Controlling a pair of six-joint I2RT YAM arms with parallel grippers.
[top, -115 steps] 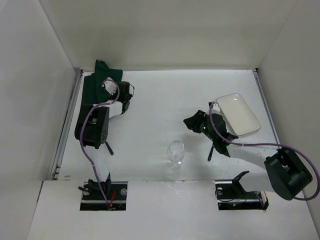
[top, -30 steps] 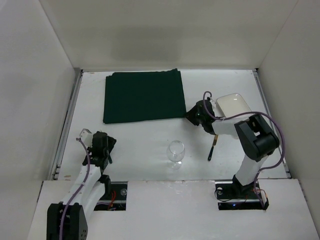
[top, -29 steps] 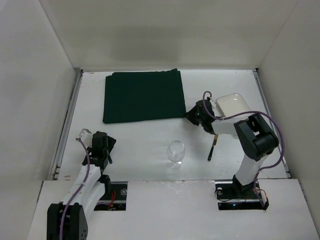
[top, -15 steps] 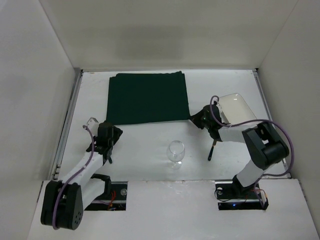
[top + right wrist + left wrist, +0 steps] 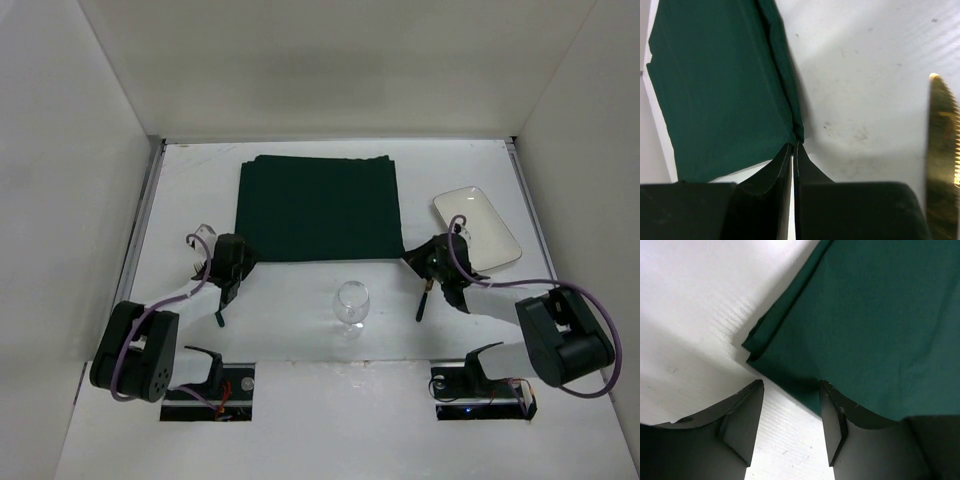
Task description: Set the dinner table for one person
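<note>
The placemat (image 5: 320, 208) has shifted rightward across the table (image 5: 290, 325) over the last second. It lay toward the far left before; it now lies spread flat near the middle of the far half. The table is the white surface under everything, running between the two side rails.

Right end effector (image 5: 793, 150): clenched on the near right corner of the placemat, fingers pressed together on the fold. Left end effector (image 5: 790, 407): released, fingers apart, with the near left corner of the cloth just ahead of them and not pinched.

Judgement: mat positioning is close to complete. The right grip remains to be let go before the other items can be laid on the cloth.

Surroundings:
- Plate (image 5: 476, 225): right of the placemat, near it but apart.
- Knife (image 5: 424, 300): gilt serrated blade, on the table just beside the right end effector.
- Wine glass (image 5: 351, 304): upright, near the mat's near edge.
- Dark utensil (image 5: 217, 315): near the left end effector; type cannot be told.

Obstruction risk: the knife and the wine glass both sit close to the right arm's withdrawal path and could be struck
</note>
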